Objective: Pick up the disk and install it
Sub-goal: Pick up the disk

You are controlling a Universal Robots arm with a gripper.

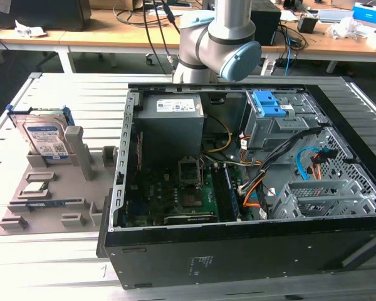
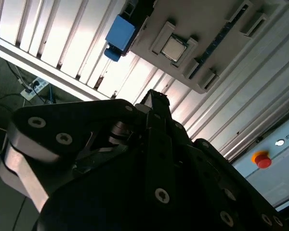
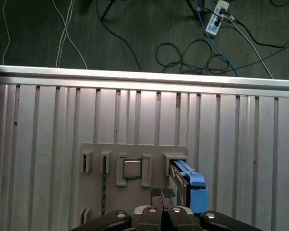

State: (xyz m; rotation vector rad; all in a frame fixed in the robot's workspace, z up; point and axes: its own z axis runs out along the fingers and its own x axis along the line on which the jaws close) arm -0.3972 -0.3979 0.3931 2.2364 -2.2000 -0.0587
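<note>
The pincer (image 3: 162, 193) hangs high above the table (image 3: 48, 120). Its two tips are drawn together and hold nothing. In the second wrist view the pincer (image 2: 154, 98) shows side-on as a dark linkage with the table's ribbed metal far beneath it.

Below the pincer lies a grey holder (image 3: 135, 149), and the disk (image 3: 188, 180) stands on edge in a slot of it, just off to one side of the tips and well under them. Its blue frame shows in both wrist views (image 2: 119, 33). A small square chip (image 3: 131, 169) sits flat in the holder, beneath the tips on the other side from the disk.

In the exterior view the disk (image 1: 47, 135) stands upright with its label facing out, untouched. It is clear of the open computer case (image 1: 238, 251) lying on the same table.
</note>
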